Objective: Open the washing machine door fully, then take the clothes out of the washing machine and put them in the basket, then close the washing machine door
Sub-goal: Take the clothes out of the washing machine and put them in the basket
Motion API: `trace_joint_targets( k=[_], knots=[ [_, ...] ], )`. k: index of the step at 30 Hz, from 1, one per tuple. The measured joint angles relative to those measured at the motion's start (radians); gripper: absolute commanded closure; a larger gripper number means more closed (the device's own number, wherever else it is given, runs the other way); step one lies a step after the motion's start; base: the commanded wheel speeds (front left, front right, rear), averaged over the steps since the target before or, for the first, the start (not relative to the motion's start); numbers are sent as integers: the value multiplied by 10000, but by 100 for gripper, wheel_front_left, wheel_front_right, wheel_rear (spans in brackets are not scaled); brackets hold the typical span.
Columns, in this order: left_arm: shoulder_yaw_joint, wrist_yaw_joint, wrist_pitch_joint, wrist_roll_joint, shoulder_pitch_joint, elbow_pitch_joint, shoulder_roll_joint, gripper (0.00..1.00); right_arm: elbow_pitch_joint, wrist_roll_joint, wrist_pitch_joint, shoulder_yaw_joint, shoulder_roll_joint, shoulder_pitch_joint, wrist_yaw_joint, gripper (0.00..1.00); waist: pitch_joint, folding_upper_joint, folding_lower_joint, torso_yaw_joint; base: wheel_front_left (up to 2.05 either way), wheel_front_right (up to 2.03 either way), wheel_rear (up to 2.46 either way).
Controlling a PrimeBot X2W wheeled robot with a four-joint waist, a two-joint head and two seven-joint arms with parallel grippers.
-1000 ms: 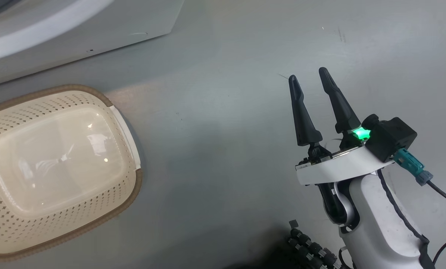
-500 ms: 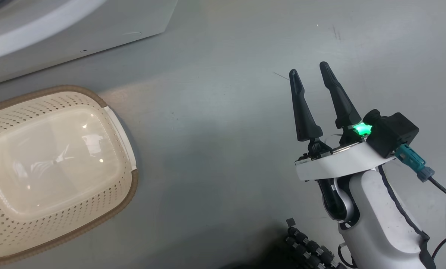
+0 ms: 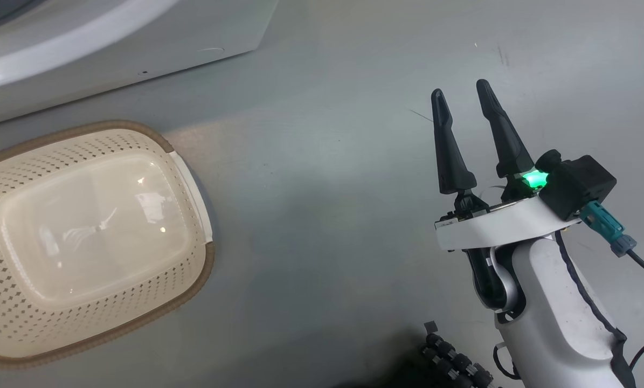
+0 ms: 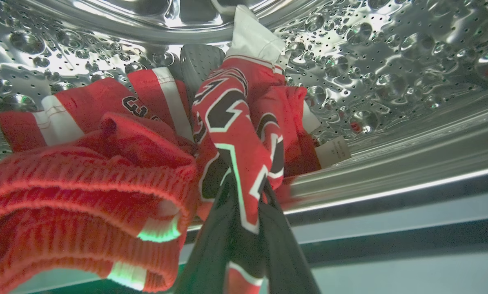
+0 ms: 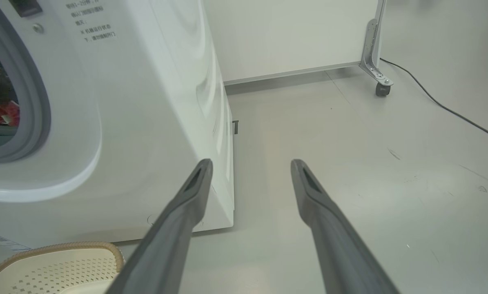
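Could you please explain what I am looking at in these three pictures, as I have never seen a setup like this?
This is a two-armed wheeled robot unloading laundry. The head view looks down from its head at the grey floor, where the cream basket stands near the white washing machine; the right claw hangs open over the floor, holding nothing. The right wrist view looks along that claw's two fingers toward the machine. The left wrist view looks into the steel drum: the left claw is shut on the clothes, a red garment with white trim.

Bright, even light; glare on the basket (image 3: 9, 302) and drum (image 4: 391, 61).
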Motion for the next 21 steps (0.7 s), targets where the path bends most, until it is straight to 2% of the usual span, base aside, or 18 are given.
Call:
trace_joint_targets(
  k=[7, 21],
  knots=[
    [-100, -100, -1210, -88, 709, -422, -244, 100, 104, -211, 0, -127, -2, 1, 4, 0, -184, 0, 0, 307, 0, 0, 0],
    [-535, -184, -4305, -111, 2576, -1779, -938, 100, 443, -775, 0, -456, -4, 190, 109, 0, -933, 0, 0, 937, 0, 0, 0]
  ],
)
